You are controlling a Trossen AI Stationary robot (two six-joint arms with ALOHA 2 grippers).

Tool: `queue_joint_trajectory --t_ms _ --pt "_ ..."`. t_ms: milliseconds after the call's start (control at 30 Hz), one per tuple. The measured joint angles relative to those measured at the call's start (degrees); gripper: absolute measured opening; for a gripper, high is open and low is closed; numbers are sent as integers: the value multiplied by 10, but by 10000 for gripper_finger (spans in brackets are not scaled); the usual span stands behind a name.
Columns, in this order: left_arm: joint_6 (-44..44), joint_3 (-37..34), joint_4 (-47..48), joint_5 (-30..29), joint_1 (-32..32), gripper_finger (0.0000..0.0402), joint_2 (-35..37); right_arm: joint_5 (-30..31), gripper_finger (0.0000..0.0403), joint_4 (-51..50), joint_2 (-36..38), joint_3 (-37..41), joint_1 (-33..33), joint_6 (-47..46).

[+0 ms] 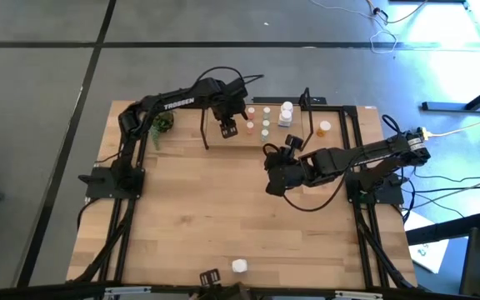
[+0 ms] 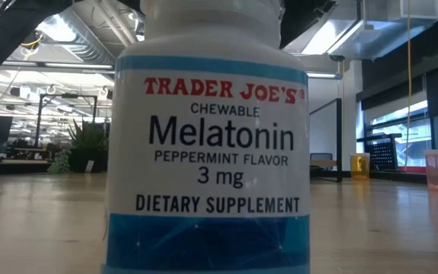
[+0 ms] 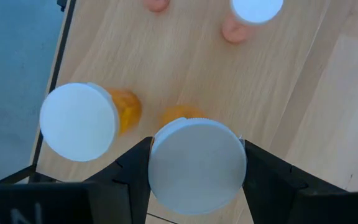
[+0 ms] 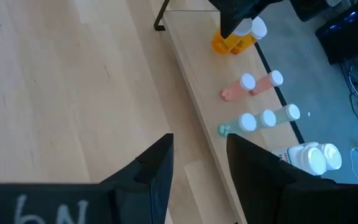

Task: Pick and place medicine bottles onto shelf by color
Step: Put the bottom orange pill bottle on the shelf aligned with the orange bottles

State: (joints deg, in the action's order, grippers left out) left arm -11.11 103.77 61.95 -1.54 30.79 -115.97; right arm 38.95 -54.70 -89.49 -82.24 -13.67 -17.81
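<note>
The shelf (image 1: 303, 100) stands at the table's far side. My left gripper (image 1: 227, 127) hangs over the shelf's left part, shut on an orange medicine bottle with a white cap (image 3: 197, 165). A second orange bottle (image 3: 79, 121) stands right beside it. Pink bottles (image 4: 247, 84), pale green bottles (image 4: 266, 118) and white bottles (image 4: 316, 158) stand farther right on the shelf board. One more orange bottle (image 1: 324, 127) sits near the shelf's right end. My right gripper (image 1: 272, 167) hovers open above the table's middle, nearer than the shelf, with nothing between its fingers (image 4: 154, 162). My left gripper pinches the orange bottle's white cap (image 3: 160, 149) between its two fingers, one on each side of the cap. The fingers come from above, pointing steeply down. The bottle stays upright below them, its orange body (image 3: 179, 114) showing past the cap. Whether its bottom rests on the shelf, I cannot tell.
A small green plant (image 1: 163, 123) stands left of the shelf. A white melatonin bottle (image 1: 239, 266) stands at the table's near edge and fills the low view (image 2: 207, 152). Bare wood lies between the shelf and the near edge.
</note>
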Motion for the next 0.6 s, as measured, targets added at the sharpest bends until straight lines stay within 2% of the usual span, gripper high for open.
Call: queue_joint_trajectory --t_ms 600 --pt "0 0 4 13 -1 185 0 0 152 1 0 0 0 0"
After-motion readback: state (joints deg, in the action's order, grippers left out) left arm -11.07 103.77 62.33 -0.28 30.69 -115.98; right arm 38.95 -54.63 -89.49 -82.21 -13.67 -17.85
